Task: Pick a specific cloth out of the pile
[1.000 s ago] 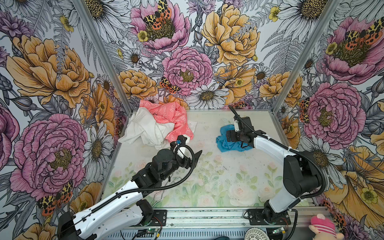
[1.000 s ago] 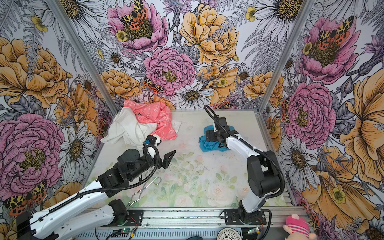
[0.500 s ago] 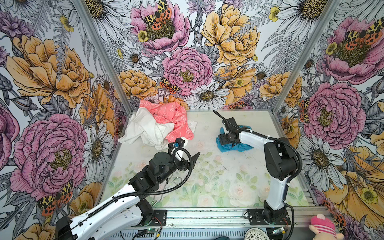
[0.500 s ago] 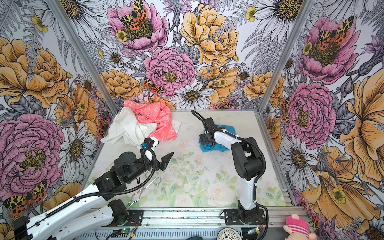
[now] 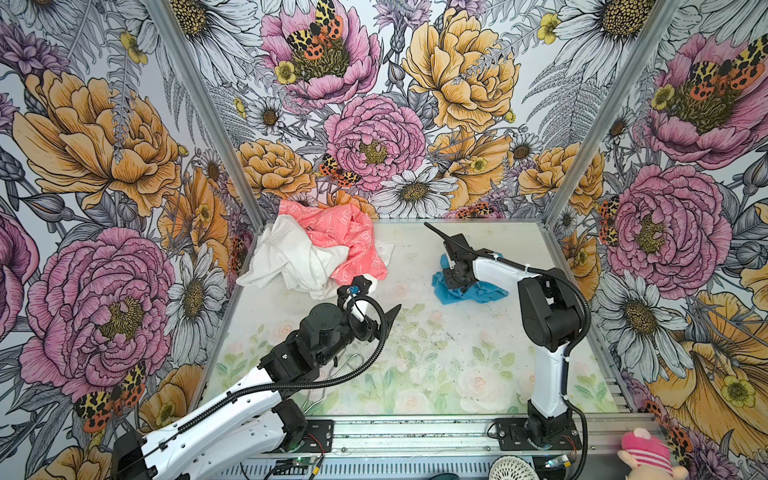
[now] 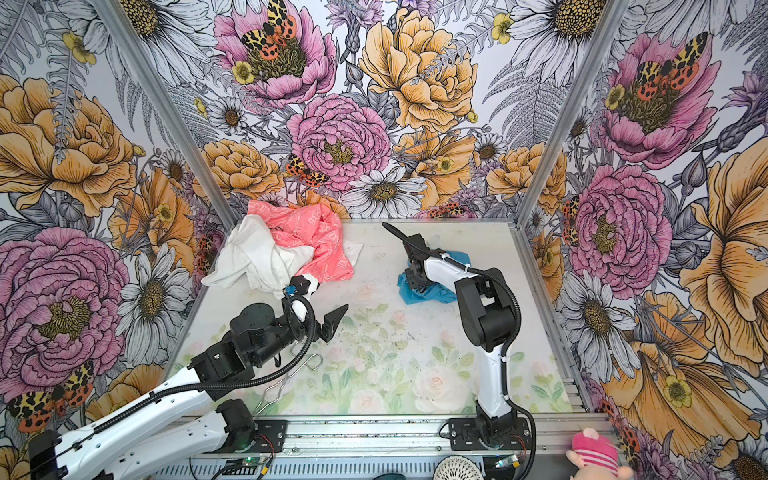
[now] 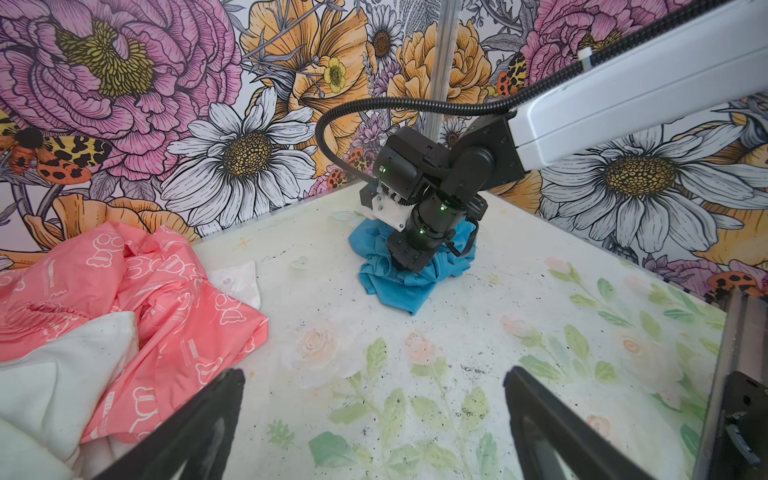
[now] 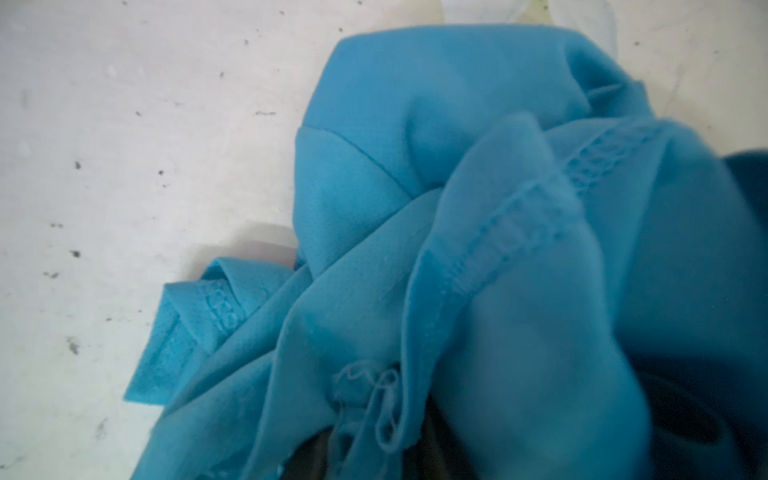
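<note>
I am looking down on the floral-printed table point(image 5: 415, 374), boxed in by flowered walls point(image 5: 374, 124) on three sides. The pile point(image 5: 316, 249) sits in the back left corner. Its plain white cloth point(image 5: 291, 257) spreads toward the front, and the coral-pink cloth point(image 5: 349, 237) with white print is draped over the back and right of it.

My left arm point(image 5: 232, 415) reaches in from the front left, and my right arm point(image 5: 548, 316) stands at the front right and bends back toward the far edge.

The cloth point(image 5: 478, 291), plain turquoise-blue and the smallest of the three, lies crumpled on the table on its own. It is right of centre toward the back, well apart from the pile. The left wrist view shows it point(image 7: 399, 291) bunched up around the tip of my right arm, and the right wrist view is almost filled by its folds and stitched hems point(image 8: 415, 166).

The left gripper point(image 7: 374, 415) hovers over bare table just in front of the pile's near edge. Its fingers are spread wide with nothing between them.

The right gripper point(image 7: 409, 266) points down into the cloth. Its fingertips are buried in the fabric, so I cannot tell whether they are pinching it.

A pink striped plush toy point(image 5: 644, 457) sits outside the front right corner.
</note>
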You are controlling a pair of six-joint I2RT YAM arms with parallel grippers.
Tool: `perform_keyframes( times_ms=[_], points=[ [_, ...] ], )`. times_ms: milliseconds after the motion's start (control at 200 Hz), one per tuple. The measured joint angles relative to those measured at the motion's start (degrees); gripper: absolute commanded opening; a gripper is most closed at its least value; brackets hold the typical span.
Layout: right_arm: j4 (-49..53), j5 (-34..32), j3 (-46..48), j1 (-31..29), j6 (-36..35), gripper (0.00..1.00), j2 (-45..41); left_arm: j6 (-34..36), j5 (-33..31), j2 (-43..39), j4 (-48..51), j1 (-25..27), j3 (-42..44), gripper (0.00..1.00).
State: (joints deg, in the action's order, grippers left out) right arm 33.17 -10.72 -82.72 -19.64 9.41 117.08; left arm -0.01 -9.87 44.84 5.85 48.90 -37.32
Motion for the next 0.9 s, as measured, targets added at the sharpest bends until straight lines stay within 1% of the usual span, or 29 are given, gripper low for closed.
perform_keyframes(
  times_ms=[100,155,265,410,500,686,901],
  points=[
    [0.3,0.0,0.0,1.9,0.0,0.1,-0.1,0.0,0.0,-0.2,0.0,0.0,0.0,0.98],
    [0.6,0.0,0.0,3.5,0.0,0.09,-0.3,0.0,0.0,-0.3,0.0,0.0,0.0,0.99],
    [1.1,-0.1,0.0,7.7,-0.1,0.05,-2.0,0.0,0.0,-0.5,0.0,0.0,0.1,0.99],
    [1.4,-1.0,-0.2,13.3,-0.6,0.03,-5.6,0.0,-0.2,-0.8,0.0,0.0,0.3,0.99],
    [1.9,-1.5,-1.8,15.7,-1.0,0.03,-7.2,0.0,-0.3,-0.9,0.0,0.0,0.3,0.99],
    [1.8,-0.1,-6.0,15.5,-1.1,0.02,-7.6,0.0,-0.4,-0.9,0.0,0.0,0.3,0.99],
    [2.0,2.2,-6.6,13.6,-0.9,0.09,-7.4,0.0,-0.5,-1.3,0.0,0.0,0.3,0.99]
  ],
)
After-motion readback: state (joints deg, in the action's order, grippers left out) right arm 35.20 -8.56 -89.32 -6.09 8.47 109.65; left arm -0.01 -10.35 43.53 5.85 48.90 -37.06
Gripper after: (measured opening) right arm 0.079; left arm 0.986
